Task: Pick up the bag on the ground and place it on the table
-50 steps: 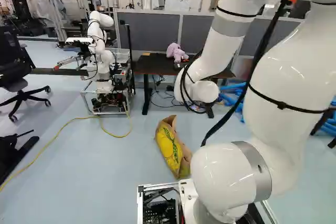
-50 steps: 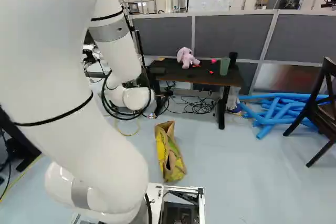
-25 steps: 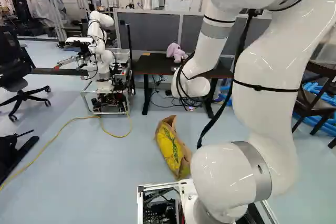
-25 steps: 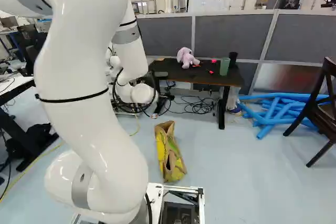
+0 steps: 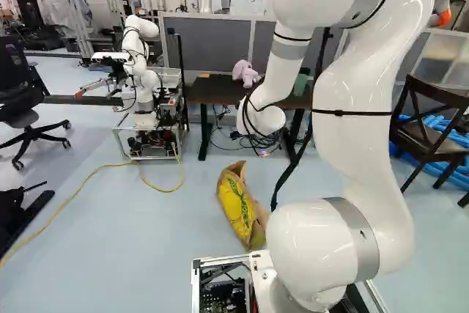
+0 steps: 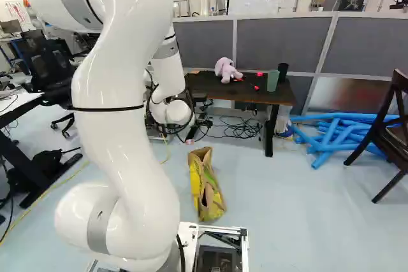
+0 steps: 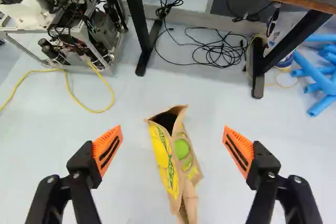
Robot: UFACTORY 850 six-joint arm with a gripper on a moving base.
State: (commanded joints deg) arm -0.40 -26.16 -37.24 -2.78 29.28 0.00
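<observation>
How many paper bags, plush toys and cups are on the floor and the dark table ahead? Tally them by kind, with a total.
Paper bag: 1
Plush toy: 1
Cups, a green cup and a black cup: 2
Total: 4

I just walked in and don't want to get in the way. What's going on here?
The white robot arm looks set to fetch the yellow-and-brown bag from the floor and put it on the dark table. Nothing is held yet: its black gripper is open, with the bag ahead of it. A pink soft toy sits on the table.
</observation>
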